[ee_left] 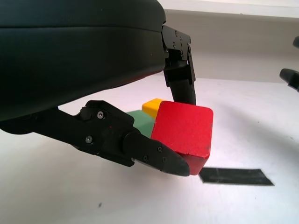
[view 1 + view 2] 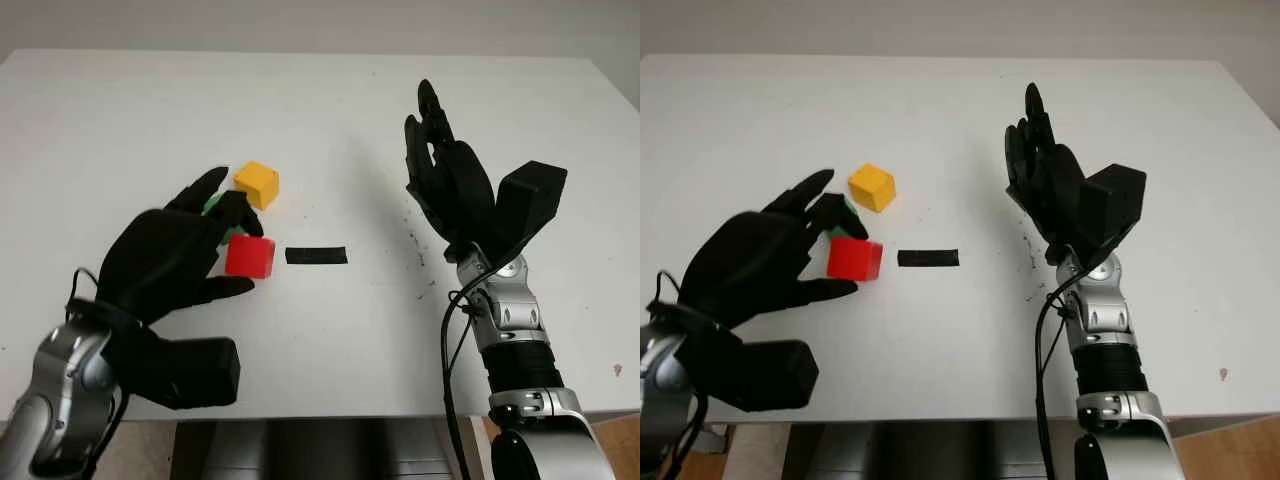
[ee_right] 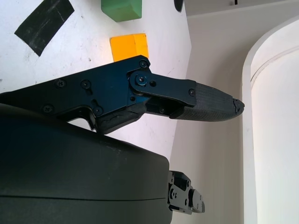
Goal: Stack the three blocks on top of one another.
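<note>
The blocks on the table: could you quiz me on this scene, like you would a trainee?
1. True or false: the red block is held by the left robot hand.
2. Which block lies farthest from the robot? A) red B) yellow block C) green block
3. Fill in: the right robot hand is ___ and raised above the table, holding nothing.

Key: 1 true; 2 B; 3 open. The black tape strip lies beside the red block.

Left hand (image 2: 175, 260) crowds the red block (image 2: 249, 256), green block (image 2: 215, 207) and yellow block (image 2: 257, 184) at centre-left; right hand (image 2: 450, 180) blocks centre-right. Bare table (image 2: 330, 120) across the top.
</note>
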Controlling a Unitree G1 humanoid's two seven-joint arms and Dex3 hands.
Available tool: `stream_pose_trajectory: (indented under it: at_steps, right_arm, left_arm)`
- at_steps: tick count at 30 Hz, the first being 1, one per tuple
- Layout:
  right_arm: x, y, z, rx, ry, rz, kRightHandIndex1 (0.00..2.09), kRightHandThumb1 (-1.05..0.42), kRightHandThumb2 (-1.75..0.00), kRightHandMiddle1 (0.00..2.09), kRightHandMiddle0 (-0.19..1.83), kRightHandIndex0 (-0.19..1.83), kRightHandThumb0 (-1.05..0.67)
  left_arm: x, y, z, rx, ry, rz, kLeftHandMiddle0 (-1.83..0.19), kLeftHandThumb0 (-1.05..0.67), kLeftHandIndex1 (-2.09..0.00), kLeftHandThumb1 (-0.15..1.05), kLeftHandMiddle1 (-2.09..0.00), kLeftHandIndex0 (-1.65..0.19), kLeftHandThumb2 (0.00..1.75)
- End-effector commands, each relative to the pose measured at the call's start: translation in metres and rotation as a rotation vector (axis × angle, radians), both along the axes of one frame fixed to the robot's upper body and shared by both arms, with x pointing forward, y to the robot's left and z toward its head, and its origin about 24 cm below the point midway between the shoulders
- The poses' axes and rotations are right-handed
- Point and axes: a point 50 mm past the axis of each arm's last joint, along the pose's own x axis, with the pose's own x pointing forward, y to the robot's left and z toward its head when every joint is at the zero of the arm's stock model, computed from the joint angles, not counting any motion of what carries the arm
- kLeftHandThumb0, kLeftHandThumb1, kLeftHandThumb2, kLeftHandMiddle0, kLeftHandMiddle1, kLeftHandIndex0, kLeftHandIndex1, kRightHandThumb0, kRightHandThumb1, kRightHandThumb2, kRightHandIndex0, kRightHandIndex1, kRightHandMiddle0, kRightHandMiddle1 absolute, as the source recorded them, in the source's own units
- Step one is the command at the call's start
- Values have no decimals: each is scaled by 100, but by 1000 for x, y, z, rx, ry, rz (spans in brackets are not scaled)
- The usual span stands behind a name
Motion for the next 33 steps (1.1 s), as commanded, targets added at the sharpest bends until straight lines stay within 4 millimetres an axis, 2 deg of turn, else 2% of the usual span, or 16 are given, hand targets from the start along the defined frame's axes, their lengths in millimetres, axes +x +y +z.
stream_pose_trajectory:
  at_steps: [1,6,11,19,22,25,33]
  right_arm:
    - [-1,0,2,8,-6,1,0,-105,-62,0,-19,-19,-74]
    - [-1,1,3,-3,-12,-3,0,-105,-61,0,-19,-19,-75]
    - [-1,0,4,-3,-17,-3,0,-105,-62,0,-19,-19,-75]
    - [-2,0,5,-9,-19,-4,0,-105,-63,0,-19,-19,-75]
    - [-2,2,4,4,-10,-6,0,-105,-61,0,-19,-19,-75]
    - [-3,2,4,5,-10,-11,0,-105,-61,0,-19,-19,-75]
    - [-3,1,4,6,-16,-23,0,-105,-62,0,-19,-19,-77]
  left_arm:
    - [8,-6,11,-3,-4,-43,-10,-35,-161,104,-7,-23,6]
    - [29,-21,21,18,6,-109,-14,-37,-164,102,-6,-30,5]
    - [49,-33,19,22,51,-132,-17,-36,-163,99,-6,-31,5]
    - [67,-52,17,84,125,-142,-13,-35,-161,100,-4,-26,5]
    - [70,-60,17,139,130,-148,-12,-36,-144,99,-5,-33,5]
    - [72,-64,15,167,152,-153,-10,-35,-139,99,-4,-36,5]
    - [71,-72,6,188,209,-189,-7,-34,-170,100,-5,-30,5]
